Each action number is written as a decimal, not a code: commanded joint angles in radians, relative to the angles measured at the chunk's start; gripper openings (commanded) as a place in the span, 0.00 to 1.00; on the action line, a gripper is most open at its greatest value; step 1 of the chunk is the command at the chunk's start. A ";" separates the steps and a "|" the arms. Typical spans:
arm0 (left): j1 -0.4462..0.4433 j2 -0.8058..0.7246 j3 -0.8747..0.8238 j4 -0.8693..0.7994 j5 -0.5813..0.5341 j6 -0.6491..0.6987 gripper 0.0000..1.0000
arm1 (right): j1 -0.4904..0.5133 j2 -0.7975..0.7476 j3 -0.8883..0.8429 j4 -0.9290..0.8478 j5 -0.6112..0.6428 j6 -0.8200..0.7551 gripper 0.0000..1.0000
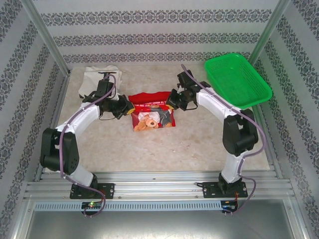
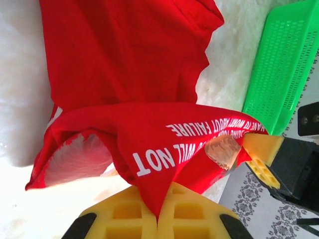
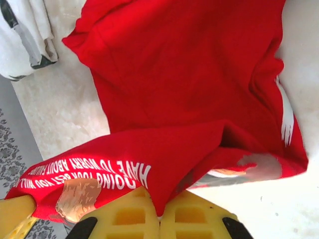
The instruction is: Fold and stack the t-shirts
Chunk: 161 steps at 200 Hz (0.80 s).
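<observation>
While pinching the raised edge of the bright red printed cloth t-shirt (image 1: 152, 112) at the table (image 1: 199, 149) centre, left gripper (image 1: 125, 106) and right gripper (image 1: 173, 101) jaws pressed shut, likely mid-fold; next needs that edge carried across evenly.

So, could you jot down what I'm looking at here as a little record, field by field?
Red t-shirt: in the middle of the table, bear print facing up, lettered edge raised
Left gripper: shut on the red t-shirt
Right gripper: shut on the red t-shirt, on the opposite side
White t-shirt: far left corner, folded, apart from the red one
Green basket: far right corner
Stacking: not yet done
</observation>
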 commanded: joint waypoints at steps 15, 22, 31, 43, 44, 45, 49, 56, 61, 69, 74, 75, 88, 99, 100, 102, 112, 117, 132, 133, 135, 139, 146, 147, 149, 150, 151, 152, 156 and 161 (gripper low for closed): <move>0.035 0.085 0.052 0.063 0.026 0.035 0.00 | -0.040 0.108 0.099 -0.027 -0.007 -0.048 0.00; 0.039 0.104 0.060 0.066 0.026 0.036 0.00 | -0.046 0.128 0.118 -0.028 -0.010 -0.051 0.00; 0.044 0.128 0.068 0.074 0.031 0.038 0.00 | -0.051 0.152 0.142 -0.025 -0.016 -0.054 0.00; 0.047 0.159 0.079 0.082 0.039 0.038 0.00 | -0.056 0.186 0.178 -0.031 -0.022 -0.057 0.00; 0.047 0.162 0.082 0.083 0.039 0.038 0.00 | -0.056 0.188 0.180 -0.031 -0.021 -0.057 0.00; 0.047 0.165 0.083 0.083 0.040 0.039 0.00 | -0.057 0.190 0.183 -0.032 -0.021 -0.058 0.00; 0.049 0.175 0.089 0.084 0.041 0.040 0.00 | -0.058 0.202 0.194 -0.033 -0.024 -0.058 0.00; 0.050 0.190 0.098 0.085 0.041 0.043 0.00 | -0.060 0.219 0.211 -0.034 -0.029 -0.060 0.00; 0.052 0.202 0.104 0.088 0.040 0.043 0.00 | -0.062 0.233 0.225 -0.038 -0.030 -0.061 0.00; 0.054 0.220 0.117 0.092 0.041 0.044 0.00 | -0.064 0.253 0.243 -0.047 -0.031 -0.064 0.00; 0.055 0.230 0.126 0.092 0.041 0.046 0.00 | -0.065 0.263 0.253 -0.050 -0.031 -0.066 0.00; 0.055 0.233 0.127 0.092 0.040 0.047 0.00 | -0.065 0.265 0.254 -0.051 -0.031 -0.066 0.00; 0.058 0.269 0.153 0.091 0.042 0.050 0.00 | -0.069 0.284 0.264 -0.043 -0.030 -0.058 0.00; 0.060 0.301 0.173 0.097 0.044 0.053 0.00 | -0.074 0.300 0.268 -0.028 -0.034 -0.046 0.01; 0.060 0.304 0.175 0.099 0.044 0.053 0.00 | -0.075 0.302 0.268 -0.027 -0.035 -0.044 0.01; 0.060 0.309 0.178 0.102 0.045 0.053 0.00 | -0.077 0.306 0.270 -0.024 -0.036 -0.042 0.02; 0.063 0.337 0.197 0.118 0.048 0.047 0.00 | -0.082 0.324 0.281 -0.008 -0.040 -0.035 0.04; 0.064 0.351 0.209 0.126 0.049 0.040 0.03 | -0.085 0.334 0.291 0.001 -0.043 -0.032 0.06; 0.070 0.379 0.234 0.201 0.062 -0.003 0.25 | -0.097 0.371 0.348 0.020 -0.060 -0.021 0.17; 0.070 0.380 0.237 0.207 0.063 -0.007 0.27 | -0.097 0.372 0.353 0.022 -0.060 -0.020 0.18; 0.071 0.383 0.241 0.218 0.066 -0.014 0.31 | -0.101 0.378 0.362 0.026 -0.064 -0.018 0.19; 0.072 0.387 0.253 0.235 0.070 -0.027 0.36 | -0.104 0.386 0.379 0.037 -0.070 -0.012 0.24; 0.073 0.394 0.283 0.247 0.074 -0.042 0.43 | -0.112 0.397 0.408 0.060 -0.082 -0.001 0.35; 0.073 0.395 0.286 0.248 0.075 -0.043 0.44 | -0.112 0.398 0.413 0.062 -0.083 0.000 0.36; 0.074 0.396 0.298 0.249 0.077 -0.045 0.45 | -0.114 0.399 0.421 0.068 -0.086 0.003 0.38; 0.074 0.397 0.304 0.249 0.077 -0.047 0.46 | -0.116 0.400 0.426 0.070 -0.087 0.004 0.39; 0.073 0.397 0.308 0.249 0.077 -0.048 0.46 | -0.117 0.400 0.429 0.073 -0.089 0.005 0.39; 0.073 0.398 0.314 0.250 0.078 -0.049 0.47 | -0.118 0.400 0.433 0.077 -0.090 0.006 0.40; 0.074 0.397 0.335 0.250 0.077 -0.050 0.49 | -0.123 0.399 0.448 0.091 -0.097 0.012 0.41; 0.075 0.395 0.362 0.244 0.075 -0.051 0.52 | -0.128 0.394 0.466 0.104 -0.102 0.015 0.44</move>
